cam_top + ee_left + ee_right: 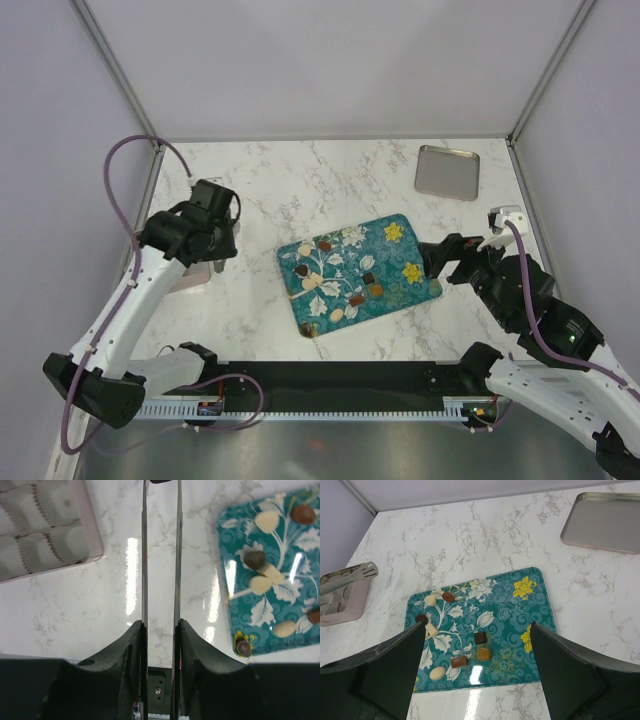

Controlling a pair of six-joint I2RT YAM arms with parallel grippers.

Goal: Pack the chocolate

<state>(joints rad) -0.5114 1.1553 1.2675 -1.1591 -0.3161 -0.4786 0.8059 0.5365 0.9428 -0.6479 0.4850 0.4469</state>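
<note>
Several chocolates (368, 278), dark brown, caramel and cream, lie scattered on the teal flowered tray (385, 260) at the table's middle. They also show in the right wrist view (480, 638) and the left wrist view (255, 558). My left gripper (222, 215) hangs between the tray and a pink box of white paper cups (45, 530). Its jaws (161, 490) stand narrowly apart, with a dark piece just showing between the tips at the frame's top edge. My right gripper (440, 262) is wide open and empty over the tray's right side (477, 624).
A bare metal tray (447, 172) sits at the far right corner and shows in the right wrist view (605, 520). The pink box (190, 278) lies partly under the left arm. Grey walls close in the table on three sides.
</note>
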